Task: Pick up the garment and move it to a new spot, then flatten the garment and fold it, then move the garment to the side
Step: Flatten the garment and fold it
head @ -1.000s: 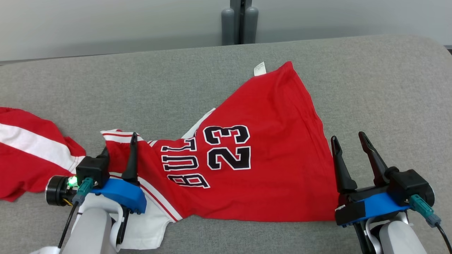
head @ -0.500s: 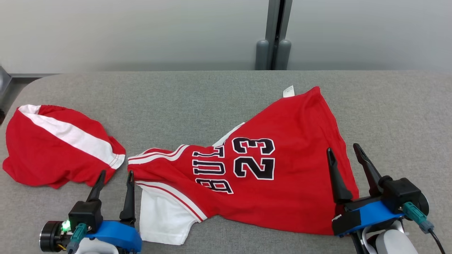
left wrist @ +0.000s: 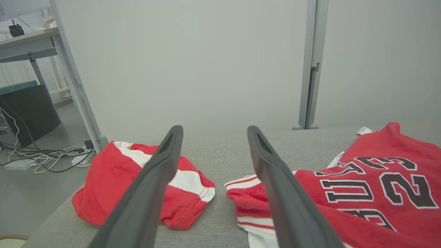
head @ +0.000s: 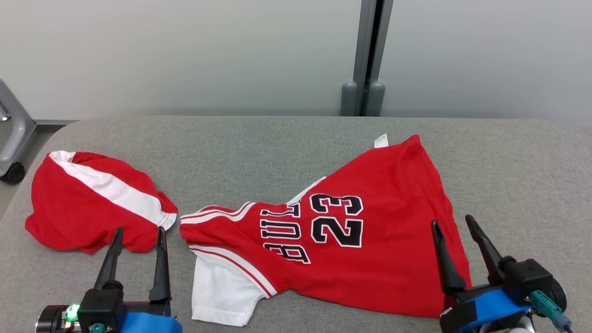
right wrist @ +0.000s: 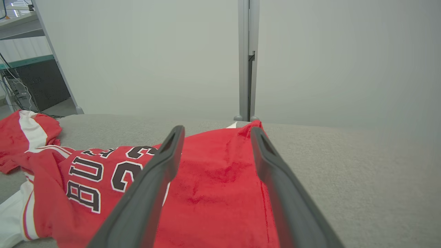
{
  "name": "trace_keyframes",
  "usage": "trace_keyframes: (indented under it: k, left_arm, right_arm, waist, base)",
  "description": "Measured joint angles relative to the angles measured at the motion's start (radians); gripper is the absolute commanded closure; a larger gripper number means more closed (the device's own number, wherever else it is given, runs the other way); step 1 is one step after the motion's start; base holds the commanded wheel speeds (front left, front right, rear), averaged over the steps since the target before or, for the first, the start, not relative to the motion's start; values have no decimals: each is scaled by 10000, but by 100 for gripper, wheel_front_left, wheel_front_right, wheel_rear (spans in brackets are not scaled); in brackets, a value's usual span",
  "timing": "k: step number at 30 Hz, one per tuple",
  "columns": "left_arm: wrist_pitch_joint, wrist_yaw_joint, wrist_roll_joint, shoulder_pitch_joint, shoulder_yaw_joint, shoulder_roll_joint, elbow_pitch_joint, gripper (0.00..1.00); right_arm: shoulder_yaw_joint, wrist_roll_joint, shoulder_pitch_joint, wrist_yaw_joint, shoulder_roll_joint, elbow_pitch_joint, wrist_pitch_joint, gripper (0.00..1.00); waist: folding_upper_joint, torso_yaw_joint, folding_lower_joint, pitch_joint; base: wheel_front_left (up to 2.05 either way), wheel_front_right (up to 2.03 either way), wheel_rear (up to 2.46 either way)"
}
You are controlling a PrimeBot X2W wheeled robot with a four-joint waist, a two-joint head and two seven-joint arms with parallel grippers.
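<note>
The garment (head: 370,240) is a red jersey with white trim and "23" in black, lying partly spread and creased on the grey table (head: 277,148); it also appears in the left wrist view as the jersey (left wrist: 379,193) and in the right wrist view (right wrist: 213,193). My left gripper (head: 140,230) is open near the table's front edge, just left of the jersey's striped shoulder and apart from it; its open fingers frame bare table (left wrist: 214,130). My right gripper (head: 452,221) stands open over the jersey's right edge with nothing between its fingers (right wrist: 217,129).
A second red piece with a white stripe (head: 92,203) lies crumpled at the table's left end, just beyond my left fingertips. A grey post (head: 367,55) stands behind the table. A metal frame leg with a caster (head: 11,138) is at the far left; cables (left wrist: 41,162) lie on the floor.
My left gripper has opened, let go of the jersey's striped shoulder and drawn back toward the near edge. The head camera has pulled up and back. The right gripper stays open.
</note>
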Motion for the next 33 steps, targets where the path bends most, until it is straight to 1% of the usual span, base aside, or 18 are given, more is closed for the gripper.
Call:
trace_keyframes:
  k: [5, 7, 18, 33]
  left_arm:
    - [-2, 36, 127, 157, 27, -44, -221, 0]
    - [0, 36, 136, 221, 59, -50, -249, 0]
    - [-2, -52, 136, 391, 98, -67, -38, 0]
    - [0, 35, 151, 322, 63, -17, 552, 0]
  right_arm:
    - [-623, -58, 715, 0, 0, -215, -2, 0]
    - [-706, -29, 904, 0, -2, -274, 0, 0]
    - [-640, 31, 1019, 0, 0, -297, 0, 0]
    - [-702, 27, 1000, 0, 0, -176, 0, 0]
  waist:
    - [0, -24, -1, -180]
    - [0, -81, 0, -201]
    - [0, -424, -1, -282]
    - [0, -458, 1, -208]
  base:
    - [0, 0, 0]
    - [0, 0, 0]
    - [0, 0, 0]
    - [0, 0, 0]
